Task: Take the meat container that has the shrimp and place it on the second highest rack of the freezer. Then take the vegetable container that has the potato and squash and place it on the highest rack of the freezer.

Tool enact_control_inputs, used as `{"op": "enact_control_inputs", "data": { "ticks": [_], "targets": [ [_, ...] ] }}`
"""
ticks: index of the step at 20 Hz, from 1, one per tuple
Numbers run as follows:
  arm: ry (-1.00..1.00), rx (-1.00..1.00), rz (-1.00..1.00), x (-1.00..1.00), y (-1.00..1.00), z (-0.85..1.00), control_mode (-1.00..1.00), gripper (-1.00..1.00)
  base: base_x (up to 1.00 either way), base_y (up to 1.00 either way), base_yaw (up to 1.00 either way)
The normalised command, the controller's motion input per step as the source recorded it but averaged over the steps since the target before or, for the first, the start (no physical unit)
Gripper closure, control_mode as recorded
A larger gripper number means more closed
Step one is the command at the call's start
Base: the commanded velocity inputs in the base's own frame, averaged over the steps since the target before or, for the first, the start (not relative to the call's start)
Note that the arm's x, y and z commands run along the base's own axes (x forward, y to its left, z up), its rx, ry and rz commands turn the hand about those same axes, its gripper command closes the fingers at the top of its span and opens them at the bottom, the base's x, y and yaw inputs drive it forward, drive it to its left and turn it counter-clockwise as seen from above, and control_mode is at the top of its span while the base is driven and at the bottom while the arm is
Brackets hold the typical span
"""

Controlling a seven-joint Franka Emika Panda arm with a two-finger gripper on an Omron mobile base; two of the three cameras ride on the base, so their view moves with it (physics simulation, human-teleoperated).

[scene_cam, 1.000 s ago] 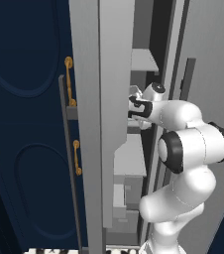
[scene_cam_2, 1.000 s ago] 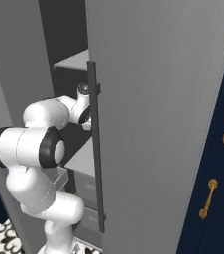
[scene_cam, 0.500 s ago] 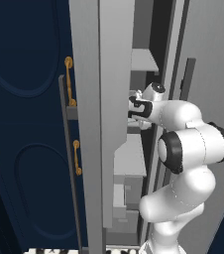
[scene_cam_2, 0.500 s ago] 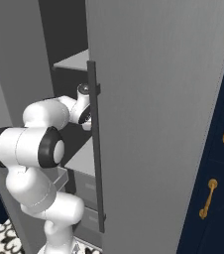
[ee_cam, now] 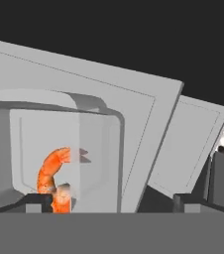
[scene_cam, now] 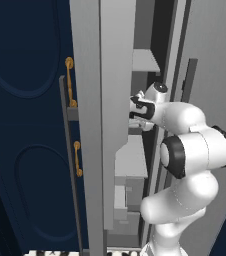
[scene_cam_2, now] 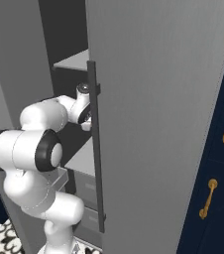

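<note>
The white arm reaches into the open freezer (scene_cam: 100, 125), with the tool (ee_cam: 111, 201) inside between two shelves. In the hand view its fingertips (ee_cam: 37, 201) stand far apart, gripping nothing. The grey tray (ee_cam: 64, 149) holding the shrimp (ee_cam: 52, 173) sits on a freezer shelf (ee_cam: 148, 134), just ahead of the left fingertip.

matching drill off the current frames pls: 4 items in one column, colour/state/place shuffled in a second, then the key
Items:
1. shrimp
2. gripper
3. cabinet handles
4. freezer door handle

Descriptions:
A. gold, on navy panels
B. open
C. orange, lying in a clear grey tray
D. long dark vertical bar

Pairs: 1-C, 2-B, 3-A, 4-D
</note>
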Motion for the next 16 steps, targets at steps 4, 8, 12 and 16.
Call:
{"op": "enact_control_inputs", "data": {
  "ticks": [4,8,12,16],
  "targets": [
    [-0.04,0.0,0.0,-0.26,0.0,0.58,-1.0,-1.0,0.0,0.0,0.0],
    [0.0,0.0,0.0,-0.36,0.0,0.53,-1.0,-1.0,0.0,0.0,0.0],
    [0.0,0.0,0.0,-0.96,0.0,0.07,-1.0,-1.0,0.0,0.0,0.0],
    [0.0,0.0,0.0,-1.0,0.0,0.02,-1.0,-1.0,0.0,0.0,0.0]
  ]
}}
